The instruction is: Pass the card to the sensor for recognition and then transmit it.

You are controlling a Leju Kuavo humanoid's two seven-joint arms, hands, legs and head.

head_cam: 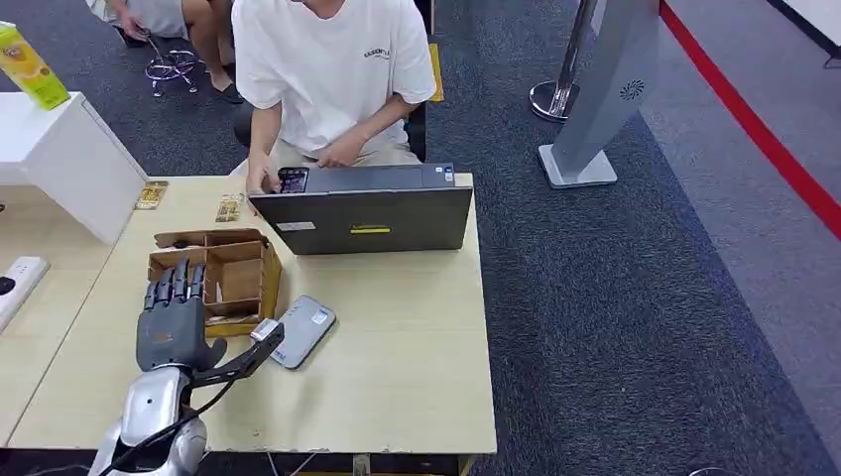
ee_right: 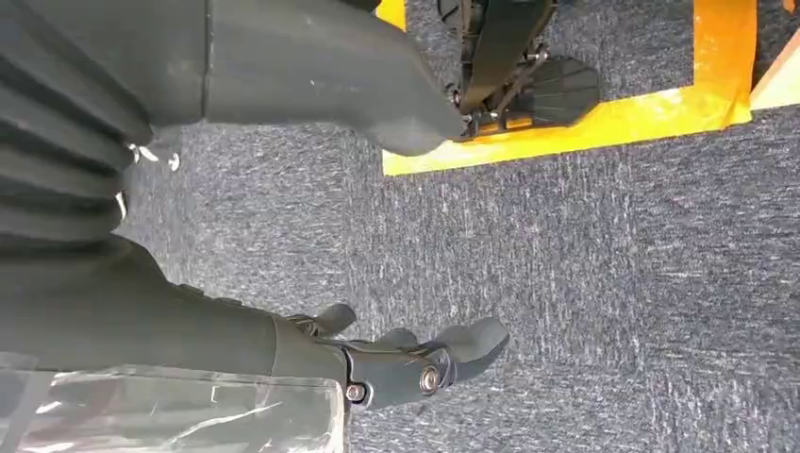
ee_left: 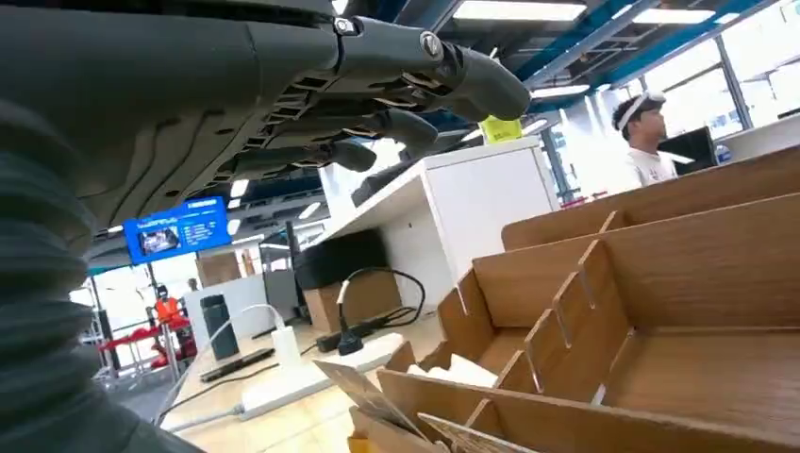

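My left hand [head_cam: 177, 317] hovers over the near left part of a brown wooden divider box [head_cam: 268, 283] on the table, fingers stretched out flat and apart, holding nothing. In the left wrist view the hand [ee_left: 311, 104] hangs above the box's compartments [ee_left: 660, 274], where a tan card [ee_left: 373, 398] leans in a near slot. A grey flat sensor device [head_cam: 302, 330] lies on the table just right of the box. My right hand [ee_right: 217, 321] hangs over the dark carpet with its fingers loose and nothing in it.
A person in a white shirt [head_cam: 327, 69] sits behind an open grey laptop [head_cam: 367, 213] at the table's far edge. Two small yellow packets [head_cam: 151, 194] [head_cam: 229, 208] lie beyond the box. A white cabinet [head_cam: 60, 149] and a power strip [head_cam: 15, 283] stand at the left.
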